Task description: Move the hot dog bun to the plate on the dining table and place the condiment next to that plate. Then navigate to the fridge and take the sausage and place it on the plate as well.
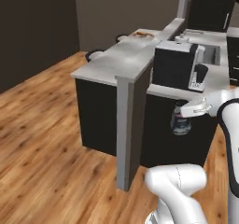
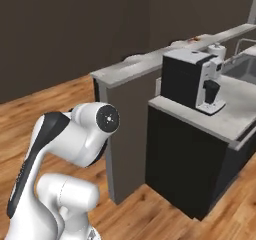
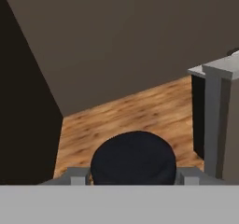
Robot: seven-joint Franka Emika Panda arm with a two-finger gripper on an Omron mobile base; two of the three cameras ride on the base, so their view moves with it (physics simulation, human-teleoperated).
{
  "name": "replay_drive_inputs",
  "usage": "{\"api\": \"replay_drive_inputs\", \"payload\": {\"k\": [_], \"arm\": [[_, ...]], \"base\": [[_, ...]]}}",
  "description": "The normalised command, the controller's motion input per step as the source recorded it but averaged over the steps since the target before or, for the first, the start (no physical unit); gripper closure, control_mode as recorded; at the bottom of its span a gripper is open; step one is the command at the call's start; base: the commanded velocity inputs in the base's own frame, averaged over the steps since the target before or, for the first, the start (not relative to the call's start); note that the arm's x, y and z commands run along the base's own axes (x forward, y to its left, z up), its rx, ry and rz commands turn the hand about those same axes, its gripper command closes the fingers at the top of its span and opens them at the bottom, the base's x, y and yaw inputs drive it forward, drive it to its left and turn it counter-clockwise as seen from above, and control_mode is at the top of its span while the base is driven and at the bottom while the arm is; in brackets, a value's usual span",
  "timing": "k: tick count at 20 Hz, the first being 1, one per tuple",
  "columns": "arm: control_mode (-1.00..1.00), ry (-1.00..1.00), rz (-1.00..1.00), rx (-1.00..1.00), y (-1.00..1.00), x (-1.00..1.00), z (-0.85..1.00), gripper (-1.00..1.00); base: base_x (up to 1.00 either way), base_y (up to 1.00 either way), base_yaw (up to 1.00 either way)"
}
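Small clear glass jar w/ dark lid & dark label, the condiment (image 1: 180, 121), sits right in the two-finger gripper (image 1: 183, 110) of the white arm. In the hand view its round dark lid (image 3: 133, 158) lies between the two grey fingers (image 3: 77, 176), one flank each side, no gap visible btwn pads & lid, so I read the fingers as clamped on the jar, not spread. In the left base view the jar hangs upright below the hand, long axis vertical, lid up at the fingers, body pointing down away from them, in front of the black cabinet face, clear of any surface.

The relation that matters: the long white-grey marble slab on a dark base, the dining table (image 1: 112, 62), lies ahead of and above the fingertips, not under them. Its near end post (image 3: 218, 120) shows to the right of the fingers in the hand view. Far along the slab, well beyond the fingers, sits a round thing that looks like the red/black-rimmed plate (image 1: 141, 33); too small to read details, bun not made out.

Judgement: condiment step is mid-carry. Jar must go up over the slab edge, then fwd along it to a spot beside the plate, prob. w/ base driving since it's well apart. Risk: jar bottom clipping the slab edge or the black boxy coffee machine (image 1: 176, 64) on the lower counter near the hand.
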Motion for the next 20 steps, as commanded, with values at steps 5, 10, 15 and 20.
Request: {"api": "replay_drive_inputs", "payload": {"k": [5, 10, 15, 20], "arm": [[1.0, 0.0, 0.0, 0.0, 0.0, 0.0, 0.0, 1.0], [1.0, 0.0, 0.0, 0.0, 0.0, 0.0, 0.0, 1.0], [1.0, 0.0, 0.0, 0.0, 0.0, 0.0, 0.0, 1.0], [1.0, 0.0, 0.0, 0.0, 0.0, 0.0, 0.0, 1.0]], "base": [[0.23, 1.0, -0.29], [0.19, 1.0, -0.31], [0.21, 1.0, -0.31], [0.31, 1.0, -0.31]]}}
